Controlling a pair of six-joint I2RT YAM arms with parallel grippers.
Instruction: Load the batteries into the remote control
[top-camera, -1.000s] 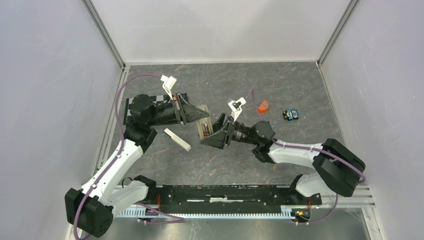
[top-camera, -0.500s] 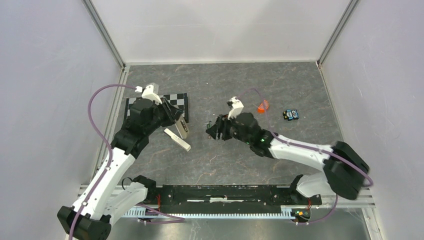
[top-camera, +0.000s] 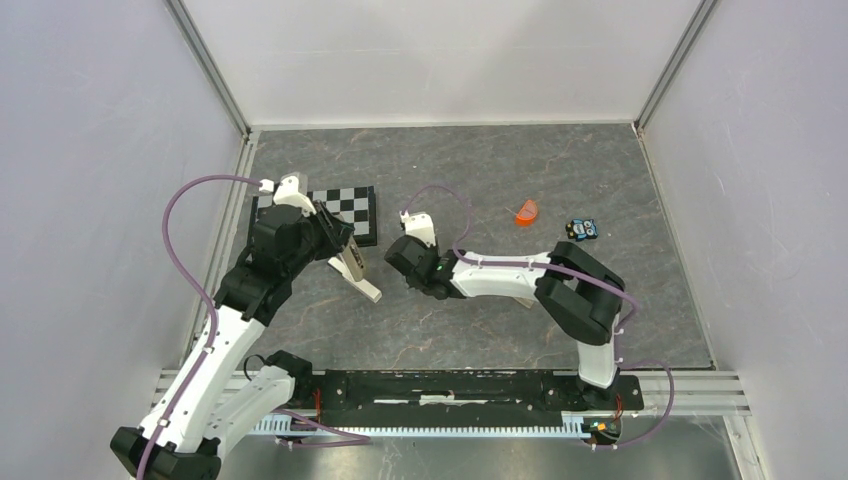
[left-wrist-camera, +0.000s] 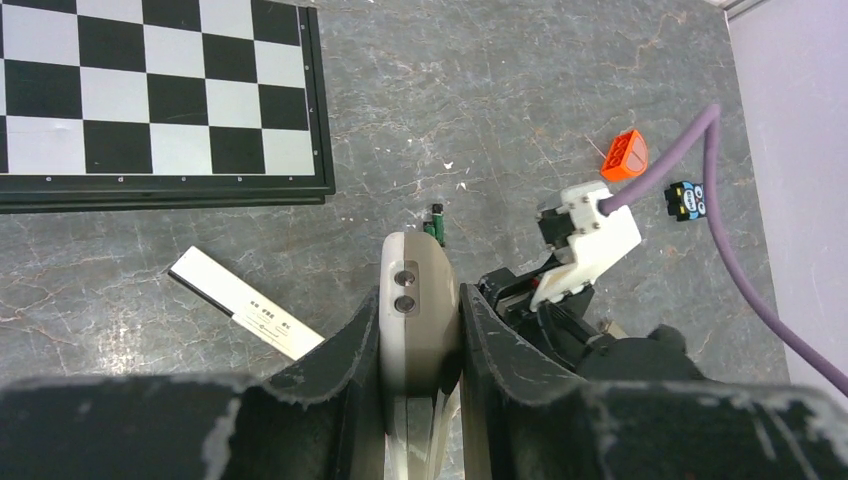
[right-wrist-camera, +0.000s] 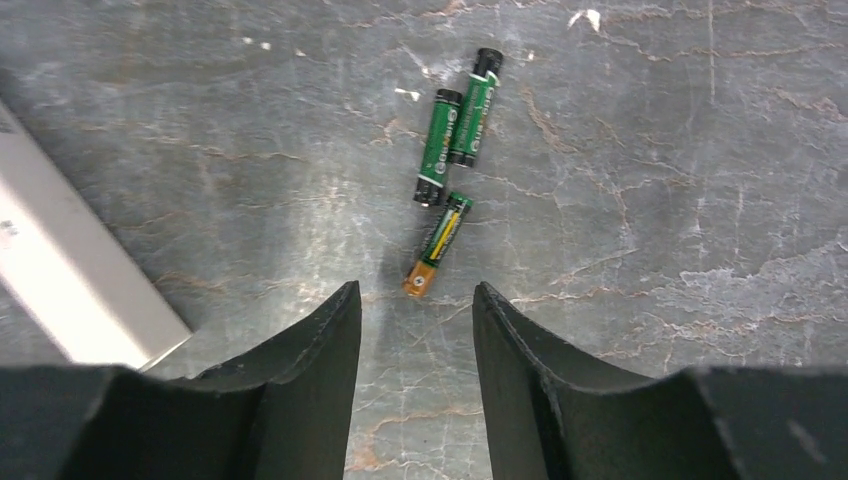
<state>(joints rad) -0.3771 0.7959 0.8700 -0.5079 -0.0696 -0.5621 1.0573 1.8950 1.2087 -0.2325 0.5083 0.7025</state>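
Top view: left gripper (top-camera: 347, 255) is clenching the remote control (top-camera: 354, 266) left of centre, likely steadying it for loading; left wrist view: it is sitting pinched at bottom centre; right wrist view: right gripper (right-wrist-camera: 415, 300) is hanging released, empty, apparently lining up on the batteries (right-wrist-camera: 440, 150) at upper centre.

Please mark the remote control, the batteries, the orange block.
remote control (left-wrist-camera: 418, 335): left wrist view, tan surface.
batteries (right-wrist-camera: 439, 147): right wrist view, green label of one.
orange block (left-wrist-camera: 625, 155): left wrist view, top face.
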